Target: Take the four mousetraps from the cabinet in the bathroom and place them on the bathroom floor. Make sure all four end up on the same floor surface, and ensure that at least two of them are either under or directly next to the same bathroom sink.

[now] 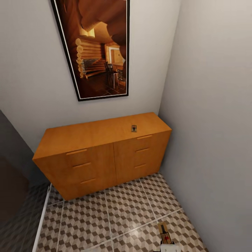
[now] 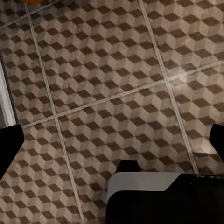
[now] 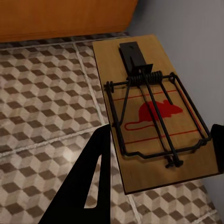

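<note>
Mousetrap point(image 3: 156, 112) clamped between right gripper point(image 3: 156, 163) fingers above bathroom floor point(image 1: 105, 217). Left gripper point(image 2: 112, 140) spread, empty. Risk: early release; sink placement missed.

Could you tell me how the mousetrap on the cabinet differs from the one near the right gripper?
The mousetrap on the cabinet rests flat on the cabinet top, untouched; the mousetrap in the right gripper is held over the bathroom floor. The first appears tiny, the second closer. Both are brown boards with dark wire.
</note>
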